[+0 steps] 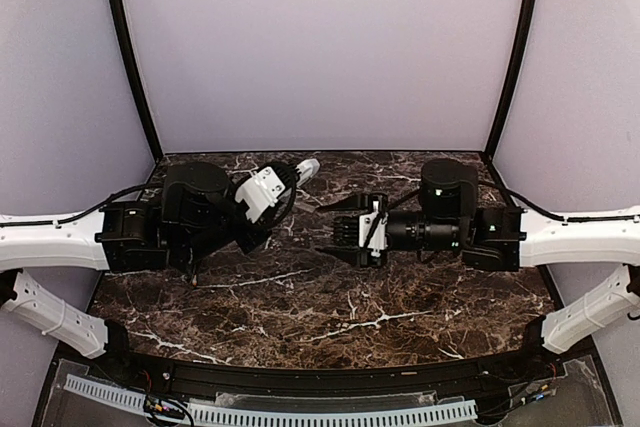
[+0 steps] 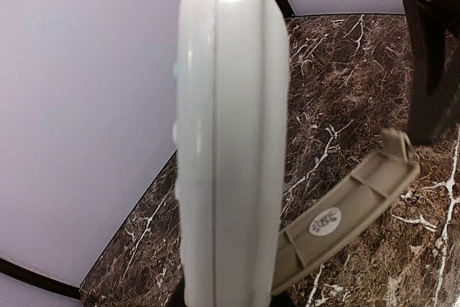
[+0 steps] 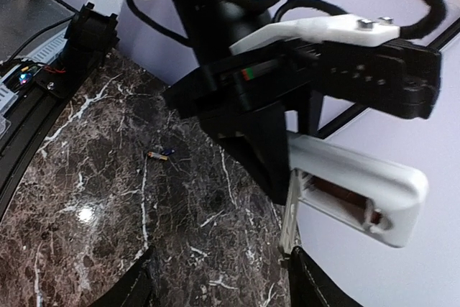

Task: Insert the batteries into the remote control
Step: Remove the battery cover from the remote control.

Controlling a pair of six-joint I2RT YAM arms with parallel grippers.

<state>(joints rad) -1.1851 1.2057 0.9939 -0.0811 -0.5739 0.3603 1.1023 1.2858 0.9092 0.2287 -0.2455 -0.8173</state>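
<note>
My left gripper (image 1: 272,190) is shut on the white remote control (image 1: 301,170) and holds it above the table, its free end pointing up and to the far right. In the left wrist view the remote (image 2: 230,134) stands edge-on, with its grey battery cover (image 2: 348,210) hanging open to the right. In the right wrist view the remote's open compartment (image 3: 343,196) is empty. A battery (image 3: 159,154) lies on the marble below the left arm. My right gripper (image 1: 338,230) is open and empty, just right of the remote, its fingers (image 3: 131,290) apart.
The dark marble table (image 1: 330,307) is bounded by pale walls at the back and sides. Black rails (image 1: 130,57) run up both back corners. A cable tray (image 1: 300,412) lies along the near edge.
</note>
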